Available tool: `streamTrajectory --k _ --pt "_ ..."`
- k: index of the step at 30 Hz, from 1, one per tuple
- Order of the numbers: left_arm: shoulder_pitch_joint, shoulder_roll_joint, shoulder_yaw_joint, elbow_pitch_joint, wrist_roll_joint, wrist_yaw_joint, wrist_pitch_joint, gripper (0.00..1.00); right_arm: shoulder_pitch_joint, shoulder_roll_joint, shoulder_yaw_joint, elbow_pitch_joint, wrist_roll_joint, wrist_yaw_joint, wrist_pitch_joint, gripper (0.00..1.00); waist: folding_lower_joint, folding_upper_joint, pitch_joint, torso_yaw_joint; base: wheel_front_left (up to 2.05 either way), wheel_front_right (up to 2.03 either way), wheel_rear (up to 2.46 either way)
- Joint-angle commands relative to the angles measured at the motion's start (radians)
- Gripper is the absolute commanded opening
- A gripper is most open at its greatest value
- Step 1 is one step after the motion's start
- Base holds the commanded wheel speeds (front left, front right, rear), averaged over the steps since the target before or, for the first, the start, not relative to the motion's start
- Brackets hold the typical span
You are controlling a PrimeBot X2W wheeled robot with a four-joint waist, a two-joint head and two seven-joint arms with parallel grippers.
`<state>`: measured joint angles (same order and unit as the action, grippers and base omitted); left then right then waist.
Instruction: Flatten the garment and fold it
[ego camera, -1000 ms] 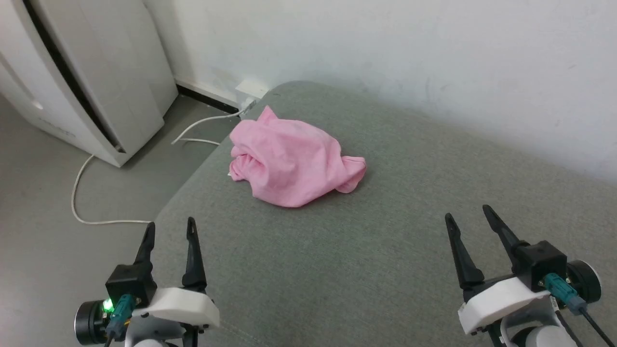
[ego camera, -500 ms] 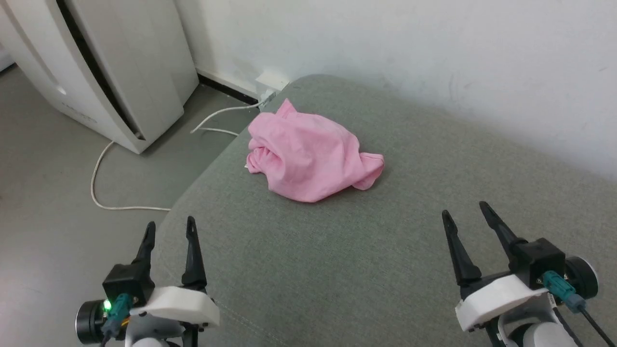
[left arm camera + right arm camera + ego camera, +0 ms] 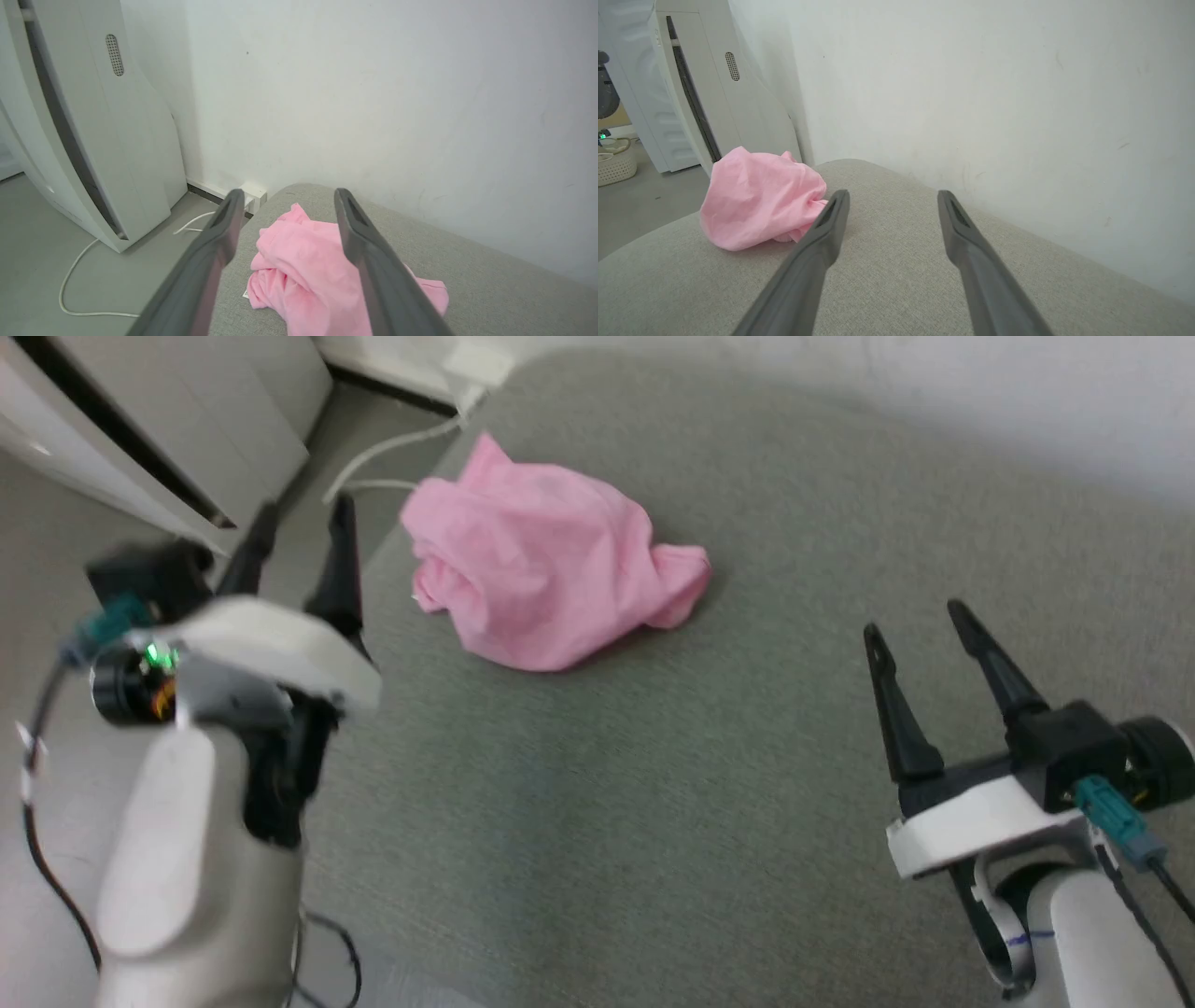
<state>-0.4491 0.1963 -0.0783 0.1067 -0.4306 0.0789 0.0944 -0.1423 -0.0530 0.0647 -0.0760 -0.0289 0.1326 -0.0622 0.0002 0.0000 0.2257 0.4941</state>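
Left gripper (image 3: 306, 506) and right gripper (image 3: 913, 619) hang spread and empty, clear of the crumpled garment (image 3: 541, 579).

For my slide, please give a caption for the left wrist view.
Left gripper, open, points toward the crumpled pink garment on a grey cushion.

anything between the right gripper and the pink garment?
Only bare grey cushion lies between the right gripper and the garment. This shows in the head view and the right wrist view.
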Motion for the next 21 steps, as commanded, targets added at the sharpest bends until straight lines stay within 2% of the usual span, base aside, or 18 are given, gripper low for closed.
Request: streamTrajectory --k 1,5,9,14,18,19,20,21 --pt "-0.06 0.005 0.008 0.021 -0.037 -0.008 0.038 1.0 -0.031 -0.006 0.003 -0.01 -0.007 -0.002 -0.003 1.0 -0.0002 0.0 0.194 -0.12 0.0 0.0 0.0" --pt "-0.182 0.045 0.029 0.09 -0.109 -0.002 0.217 1.0 -0.077 -0.007 0.026 -0.015 0.006 -0.002 -0.02 1.0 -0.0002 0.0 0.285 -0.206 0.0 0.0 0.0" --pt "-0.261 0.084 0.064 0.17 -0.155 0.041 0.366 1.0 -0.107 -0.008 0.037 0.004 0.02 -0.002 -0.04 1.0 -0.0002 0.0 0.336 -0.278 0.0 0.0 0.0" --pt "-0.259 0.124 0.099 0.254 -0.19 0.123 0.538 1.0 -0.125 -0.004 0.048 0.035 0.046 -0.002 -0.074 1.0 -0.0002 0.0 0.36 -0.352 0.0 0.0 0.0" --pt "-0.209 0.139 0.11 0.267 -0.226 0.151 0.655 1.0 -0.126 -0.001 0.052 0.067 0.058 -0.002 -0.099 1.0 -0.0002 0.0 0.352 -0.385 0.0 0.0 0.0" --pt "-0.209 0.139 0.11 0.267 -0.226 0.151 0.655 1.0 -0.126 -0.001 0.052 0.067 0.058 -0.002 -0.099 1.0 -0.0002 0.0 0.352 -0.385 0.0 0.0 0.0" --pt "-0.193 0.141 0.112 0.265 -0.237 0.154 0.681 0.88 -0.125 0.0 0.05 0.076 0.06 -0.002 -0.104 1.0 -0.0002 0.0 0.344 -0.389 0.0 0.0 0.0" --pt "-0.177 0.144 0.112 0.263 -0.247 0.154 0.708 0.34 -0.124 0.0 0.049 0.084 0.062 -0.002 -0.109 1.0 -0.0002 0.0 0.333 -0.392 0.0 0.0 0.0"
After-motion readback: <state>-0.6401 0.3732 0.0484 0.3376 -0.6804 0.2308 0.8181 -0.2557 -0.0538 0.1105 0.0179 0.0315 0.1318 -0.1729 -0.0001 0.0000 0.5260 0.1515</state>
